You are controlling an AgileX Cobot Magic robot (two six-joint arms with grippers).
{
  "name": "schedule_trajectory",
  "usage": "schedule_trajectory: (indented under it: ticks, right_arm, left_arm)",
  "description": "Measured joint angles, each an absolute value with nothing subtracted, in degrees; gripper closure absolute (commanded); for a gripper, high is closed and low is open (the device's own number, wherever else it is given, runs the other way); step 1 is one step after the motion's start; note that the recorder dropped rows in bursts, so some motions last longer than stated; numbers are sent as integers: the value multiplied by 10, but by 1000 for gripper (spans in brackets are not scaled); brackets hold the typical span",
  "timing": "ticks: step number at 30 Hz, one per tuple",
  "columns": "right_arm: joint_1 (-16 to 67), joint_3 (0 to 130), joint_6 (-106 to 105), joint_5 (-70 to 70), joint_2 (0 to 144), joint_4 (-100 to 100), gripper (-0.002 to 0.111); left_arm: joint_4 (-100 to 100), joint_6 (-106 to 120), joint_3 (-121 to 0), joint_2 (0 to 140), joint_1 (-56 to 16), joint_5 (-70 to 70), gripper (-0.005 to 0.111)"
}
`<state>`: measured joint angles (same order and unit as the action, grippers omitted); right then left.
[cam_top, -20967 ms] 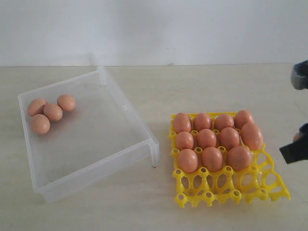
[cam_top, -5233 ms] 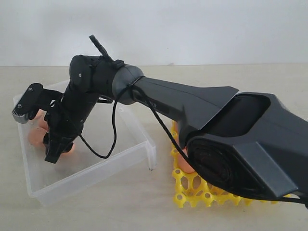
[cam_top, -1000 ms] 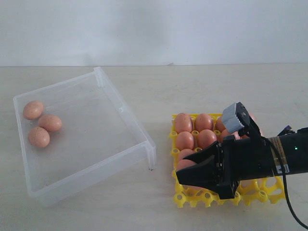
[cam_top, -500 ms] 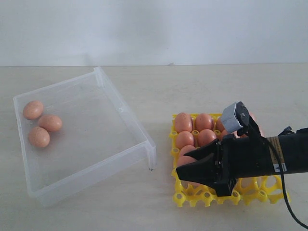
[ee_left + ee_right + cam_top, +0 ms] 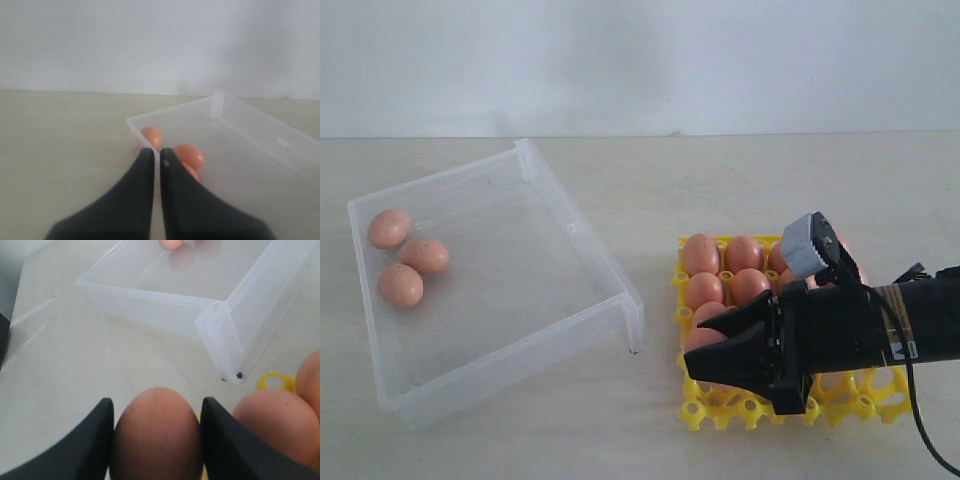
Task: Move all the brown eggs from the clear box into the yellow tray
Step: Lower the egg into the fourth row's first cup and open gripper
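Right tool (image 5: 698,346) lies low over the near edge of the yellow tray (image 5: 720,412) in the exterior view. Its two dark fingers are spread partway and clamped on one held egg (image 5: 701,341), which hangs just above a cell. I judge the flat, low reach is meant to let the egg settle a short way into its cup rather than drop. Behind and beside the fingers, brown eggs (image 5: 700,255) fill the tray's rows, though the arm hides how many cells are free. Well ahead of the tips, across bare tabletop (image 5: 650,190), stands the clear box (image 5: 582,238) with three eggs clustered in its far corner, so most of the task looks done and those three are left to fetch. In the left wrist view, the left tool (image 5: 155,156) has its fingers pressed together with only a hairline gap and nothing between them. It points at the box, whose eggs lie just past its tips, two plain and a third half hidden behind them; it is probably parked there clear of the working arm. In the right wrist view the held egg fills the gap and touches both fingers across its girth, a hold that should slip off cleanly once the fingers part. A neighbouring egg (image 5: 270,420) sits just beside one finger, so that finger has little room to open, and the box corner shows ahead.
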<state>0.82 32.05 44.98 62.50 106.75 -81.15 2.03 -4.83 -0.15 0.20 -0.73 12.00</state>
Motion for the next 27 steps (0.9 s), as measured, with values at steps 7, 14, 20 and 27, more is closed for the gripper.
schedule_trajectory:
  ticks: [7, 14, 20, 27]
  right_arm:
    - [8, 321, 450, 620, 1068, -815, 68]
    - [8, 321, 450, 620, 1068, -812, 68]
    - [8, 321, 450, 620, 1068, -810, 56]
    - [8, 321, 450, 622, 1068, -805, 49]
  left_arm:
    - [20, -48, -1, 2, -7, 120, 103]
    - [20, -48, -1, 2, -7, 120, 103]
    - [20, -48, -1, 2, -7, 120, 103]
    - [20, -48, -1, 2, -7, 120, 103]
